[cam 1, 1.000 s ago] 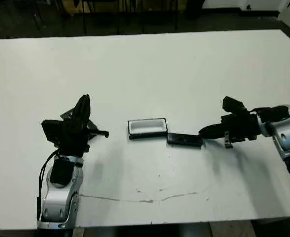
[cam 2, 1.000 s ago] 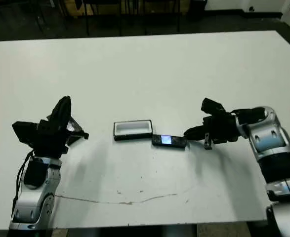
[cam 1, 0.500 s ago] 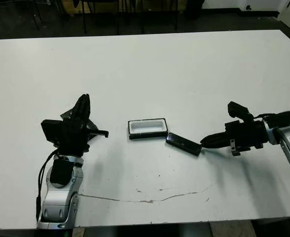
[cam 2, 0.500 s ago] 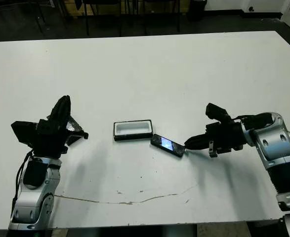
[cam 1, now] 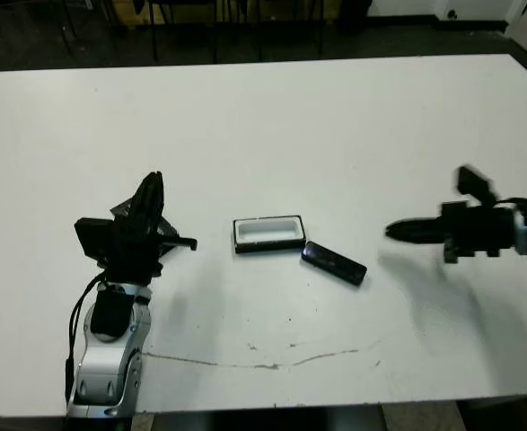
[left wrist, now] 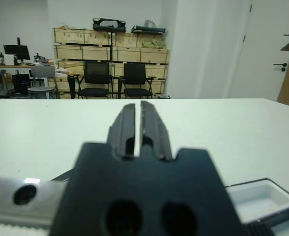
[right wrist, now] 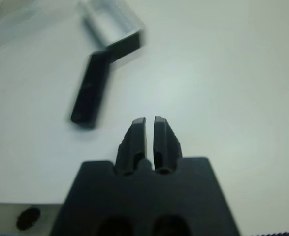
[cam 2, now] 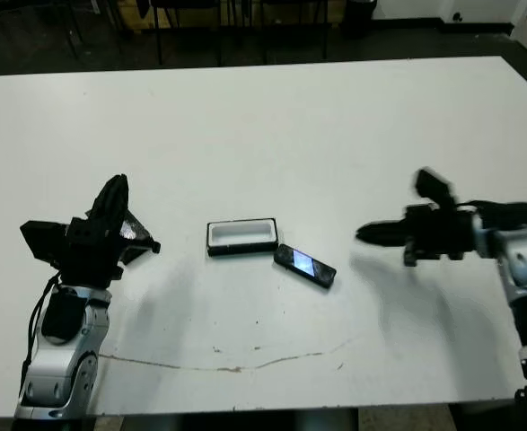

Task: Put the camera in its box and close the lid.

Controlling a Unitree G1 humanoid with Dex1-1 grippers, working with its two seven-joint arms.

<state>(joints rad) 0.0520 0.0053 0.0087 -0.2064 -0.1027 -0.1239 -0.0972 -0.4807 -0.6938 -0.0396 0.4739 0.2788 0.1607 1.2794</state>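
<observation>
Now that the right gripper (cam 2: 364, 235), fingers pressed nearly together and empty, has drawn back rightward, the camera (cam 2: 305, 266) lies skewed beside the box (cam 2: 241, 236), still unpacked.

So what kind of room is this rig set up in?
Probably a lab or workshop storeroom. Beyond the white table, the left wrist view shows shelves of wooden crates, two black office chairs and a desk with a monitor.

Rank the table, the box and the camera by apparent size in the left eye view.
1. Table, by far the largest.
2. Box, the white-lined tray.
3. Camera, about as long as the box but much slimmer, lying at an angle beside the box's corner.
</observation>
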